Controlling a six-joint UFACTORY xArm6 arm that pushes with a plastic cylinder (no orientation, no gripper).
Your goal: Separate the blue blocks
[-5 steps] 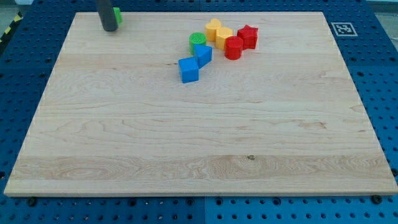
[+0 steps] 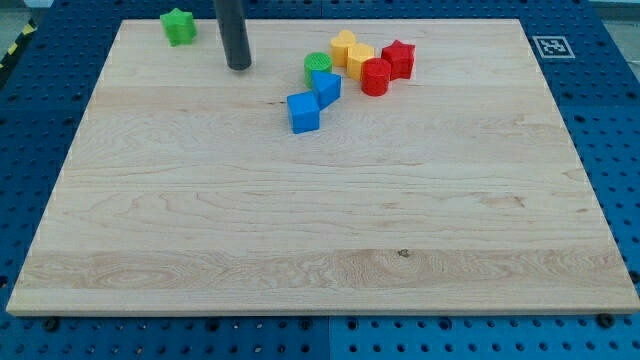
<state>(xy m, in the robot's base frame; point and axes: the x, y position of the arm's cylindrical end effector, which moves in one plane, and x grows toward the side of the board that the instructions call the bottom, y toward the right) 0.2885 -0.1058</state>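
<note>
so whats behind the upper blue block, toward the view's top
A green cylinder block sits right behind the upper blue block, touching it as far as the view shows; its lower part is covered. My tip is off to the view's left, apart from both.

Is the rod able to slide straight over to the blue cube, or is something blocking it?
Probably yes. My tip sits to the upper left of the blue cube, with only bare board between them. The green cylinder and other blue block lie off that path.
</note>
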